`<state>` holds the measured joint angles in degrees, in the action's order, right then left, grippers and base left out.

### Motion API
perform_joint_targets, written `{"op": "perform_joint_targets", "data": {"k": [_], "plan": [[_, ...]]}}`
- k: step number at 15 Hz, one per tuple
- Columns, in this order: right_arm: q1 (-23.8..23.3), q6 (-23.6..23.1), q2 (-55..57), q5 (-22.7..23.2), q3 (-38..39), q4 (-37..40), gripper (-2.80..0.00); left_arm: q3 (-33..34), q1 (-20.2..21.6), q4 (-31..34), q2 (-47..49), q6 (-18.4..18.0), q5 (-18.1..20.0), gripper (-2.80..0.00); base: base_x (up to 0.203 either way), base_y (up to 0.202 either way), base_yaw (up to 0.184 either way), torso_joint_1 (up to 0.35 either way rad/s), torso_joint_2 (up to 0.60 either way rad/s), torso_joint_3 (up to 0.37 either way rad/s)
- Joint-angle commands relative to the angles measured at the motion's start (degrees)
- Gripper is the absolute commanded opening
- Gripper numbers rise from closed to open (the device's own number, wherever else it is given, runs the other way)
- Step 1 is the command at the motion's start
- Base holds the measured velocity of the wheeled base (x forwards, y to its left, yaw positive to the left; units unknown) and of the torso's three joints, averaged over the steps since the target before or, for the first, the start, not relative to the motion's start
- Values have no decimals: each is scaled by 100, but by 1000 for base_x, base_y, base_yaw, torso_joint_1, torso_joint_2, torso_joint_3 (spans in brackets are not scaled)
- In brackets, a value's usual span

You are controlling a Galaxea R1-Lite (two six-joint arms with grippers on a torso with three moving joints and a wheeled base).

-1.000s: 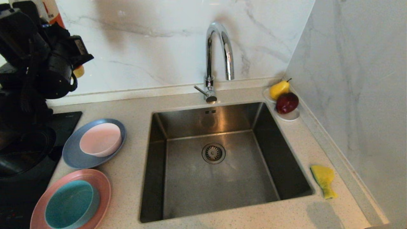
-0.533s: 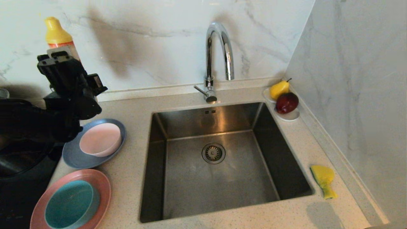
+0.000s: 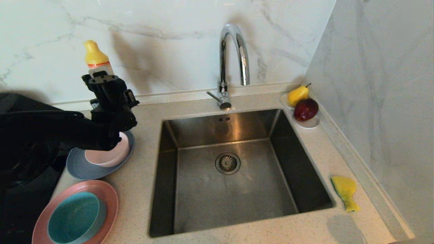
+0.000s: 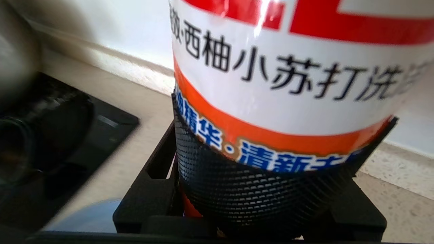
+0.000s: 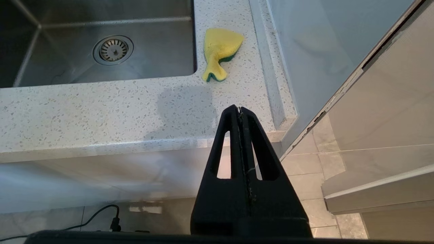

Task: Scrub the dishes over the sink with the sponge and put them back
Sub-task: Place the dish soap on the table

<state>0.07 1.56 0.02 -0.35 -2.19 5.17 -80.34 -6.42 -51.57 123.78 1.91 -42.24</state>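
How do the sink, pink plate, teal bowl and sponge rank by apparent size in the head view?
1. sink, by far the largest.
2. pink plate, partly cut by the frame edge.
3. teal bowl, sitting on that plate.
4. sponge, smallest, on the counter beside the sink.

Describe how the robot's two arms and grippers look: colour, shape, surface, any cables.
Both are matte black. The left arm is thick and rounded, ending in a blocky left gripper; its fingers carry a finely knurled, dotted grip surface on squared, slotted mounts. The right gripper is a tall narrow wedge, each finger pierced by a long slot. No cables or markings show on either.
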Motion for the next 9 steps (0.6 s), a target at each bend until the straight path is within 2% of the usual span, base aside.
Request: {"op": "perform_joint_targets", "data": {"k": [1, 7, 9], "plan": [[1, 2, -2, 0, 0, 2, -280, -297, -176, -55, 512, 23, -216, -280, 0, 0, 0, 0, 0, 0], [1, 2, -2, 0, 0, 2, -280, -1193, -288, -62, 1202, -25, -337, -280, 0, 0, 0, 0, 0, 0], [1, 2, -2, 0, 0, 2, -280, -1484, -290, -104, 1378, -99, -481, -280, 0, 0, 0, 0, 0, 0]]}}
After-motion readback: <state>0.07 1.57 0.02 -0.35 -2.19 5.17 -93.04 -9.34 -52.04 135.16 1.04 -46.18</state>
